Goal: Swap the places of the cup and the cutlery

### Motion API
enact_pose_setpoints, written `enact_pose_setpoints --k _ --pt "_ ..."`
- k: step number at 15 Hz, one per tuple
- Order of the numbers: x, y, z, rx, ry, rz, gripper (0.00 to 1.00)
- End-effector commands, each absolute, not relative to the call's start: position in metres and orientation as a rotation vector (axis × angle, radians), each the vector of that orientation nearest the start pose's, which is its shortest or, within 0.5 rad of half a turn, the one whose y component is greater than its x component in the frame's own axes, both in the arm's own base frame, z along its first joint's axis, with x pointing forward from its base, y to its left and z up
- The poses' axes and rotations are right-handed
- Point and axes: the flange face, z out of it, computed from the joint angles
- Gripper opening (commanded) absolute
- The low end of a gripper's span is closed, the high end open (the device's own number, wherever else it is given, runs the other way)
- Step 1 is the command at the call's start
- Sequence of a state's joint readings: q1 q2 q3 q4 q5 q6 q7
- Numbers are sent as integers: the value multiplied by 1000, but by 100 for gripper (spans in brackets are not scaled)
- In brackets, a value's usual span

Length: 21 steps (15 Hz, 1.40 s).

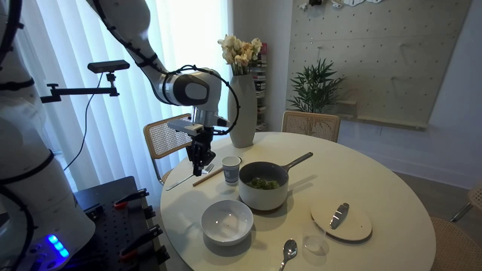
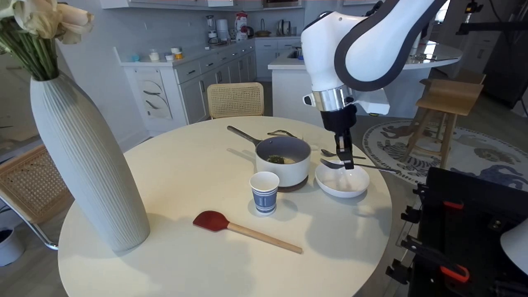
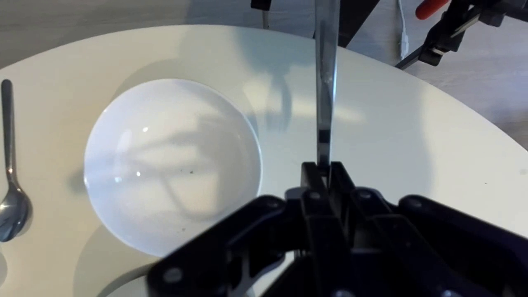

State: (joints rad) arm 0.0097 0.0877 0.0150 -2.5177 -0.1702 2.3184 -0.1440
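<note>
My gripper [image 1: 197, 173] is shut on a silver fork [image 1: 180, 183] and holds it roughly level above the table. It also shows in an exterior view [image 2: 346, 165], where the fork's head [image 2: 331, 164] appears over the bowl. In the wrist view the fork's shaft [image 3: 326, 78] runs up from between the fingertips [image 3: 324, 169]. The cup [image 1: 231, 175] is a white paper cup with blue bands, upright beside the pot; it shows in both exterior views [image 2: 265, 200]. A silver spoon [image 1: 289, 249] lies on the table, seen at the left edge of the wrist view [image 3: 14, 206].
A white bowl [image 3: 173, 165] stands near the gripper. A white pot [image 1: 263, 197] with green food stands beside the cup. A red spatula [image 2: 212, 220] lies near the cup. A clear glass [image 1: 315, 244], a plate [image 1: 357, 227] with a silver knife [image 1: 339, 215], and a tall vase [image 1: 242, 113] are on the table.
</note>
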Motion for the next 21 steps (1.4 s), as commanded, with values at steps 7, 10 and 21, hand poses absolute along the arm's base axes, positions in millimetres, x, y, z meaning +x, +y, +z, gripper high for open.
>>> enact_pose_setpoints --k 7,10,21 --pt "430 21 184 -3153 -460 424 2" --pt "432 20 167 -3138 -460 425 2" --pt "449 18 121 -3157 -362 358 2"
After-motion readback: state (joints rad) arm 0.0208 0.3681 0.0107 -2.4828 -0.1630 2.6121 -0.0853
